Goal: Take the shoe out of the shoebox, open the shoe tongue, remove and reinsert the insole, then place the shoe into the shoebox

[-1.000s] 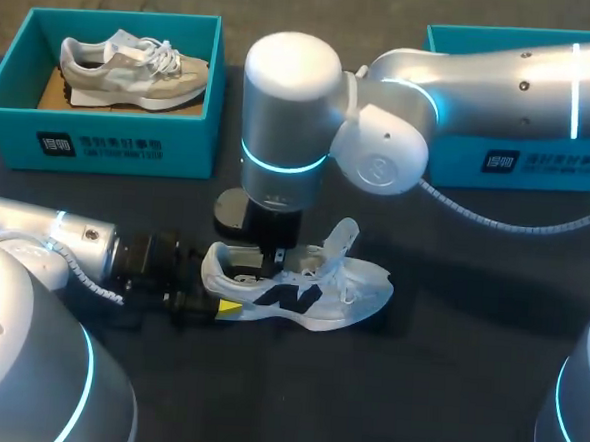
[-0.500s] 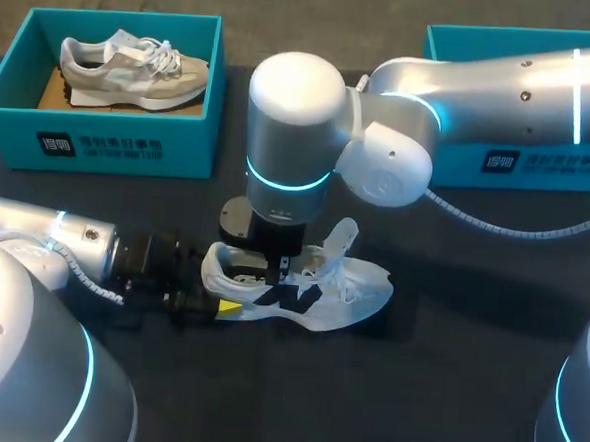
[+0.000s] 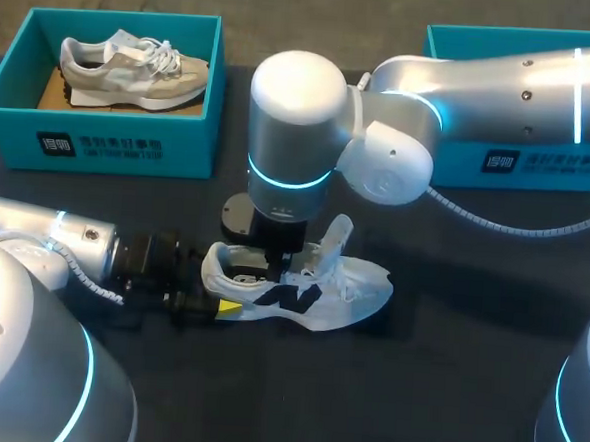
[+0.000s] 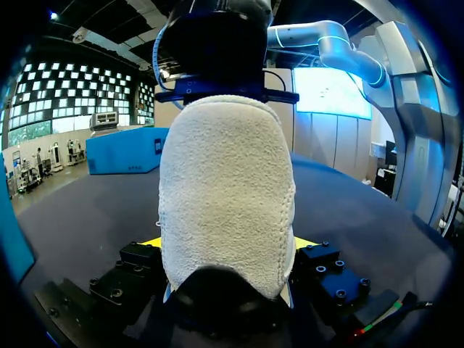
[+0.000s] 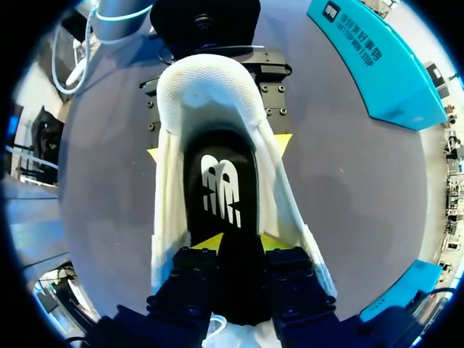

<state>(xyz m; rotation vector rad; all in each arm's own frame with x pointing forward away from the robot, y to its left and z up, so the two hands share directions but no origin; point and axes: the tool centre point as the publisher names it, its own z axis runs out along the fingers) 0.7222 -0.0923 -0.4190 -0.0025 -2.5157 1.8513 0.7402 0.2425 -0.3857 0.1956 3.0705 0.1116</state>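
- Your white shoe (image 3: 341, 284) lies on its sole on the dark counter (image 3: 469, 322), near the middle. Its heel points to your left arm and its toe to the right.
- Your left gripper (image 3: 222, 306) lies low along the counter at the heel. Its jaws are clamped on the back of the shoe, one yellow tip on each side.
- Your right arm (image 3: 484, 77) comes in from the right and its wrist stands straight over the shoe's opening, so from the head view you can see only partly into the shoe.
- Your right gripper (image 5: 239, 241) points down into the opening. Its jaws are narrow and appear to pinch the black insole (image 5: 220, 185), which fills the gap between the two yellow tips.
- The tongue (image 3: 339, 234) stands up and leans toward the toe, just beside the right wrist.
- A teal shoebox (image 3: 100, 139) sits at the far left of the counter, well apart from the white shoe, with a grey shoe (image 3: 134, 66) lying in it.
- A second teal box (image 3: 539, 161) sits at the far right, largely hidden behind the right arm.
- A grey cable (image 3: 495, 223) hangs from the right arm, between that box and the shoe.
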